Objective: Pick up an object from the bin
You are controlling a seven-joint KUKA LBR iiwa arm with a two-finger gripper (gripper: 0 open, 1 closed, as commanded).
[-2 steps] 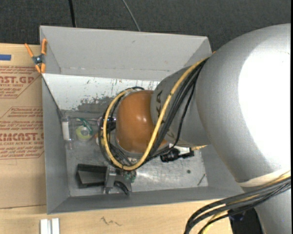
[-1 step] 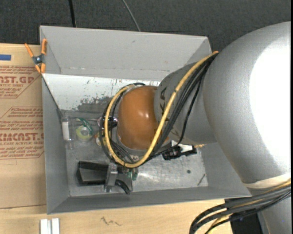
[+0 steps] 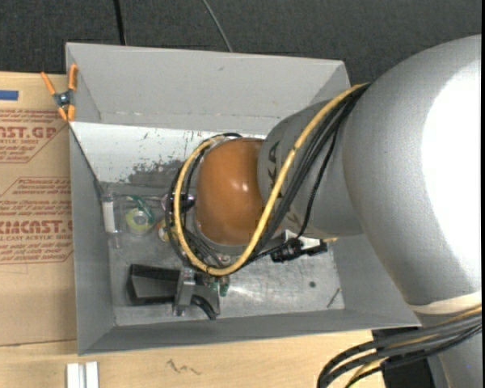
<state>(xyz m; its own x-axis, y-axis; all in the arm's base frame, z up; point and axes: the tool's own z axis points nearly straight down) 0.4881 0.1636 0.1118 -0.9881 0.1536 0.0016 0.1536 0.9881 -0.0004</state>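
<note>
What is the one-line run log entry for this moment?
tool: low in bin | nearest: black block, beside tool | grasp: cannot tell | also: clear roll

A dark grey, finely textured surface (image 3: 307,14) stretched across the far side, crossed by a thin pale wire (image 3: 212,14) and a black rod (image 3: 116,10). A pale wooden tabletop (image 3: 250,362) lay along the near edge.

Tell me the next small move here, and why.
Probably a small shift left: the pincer sits at the right end of the black block in the bin's lower left, not centred over it, so centring looks wise before grasping.
</note>
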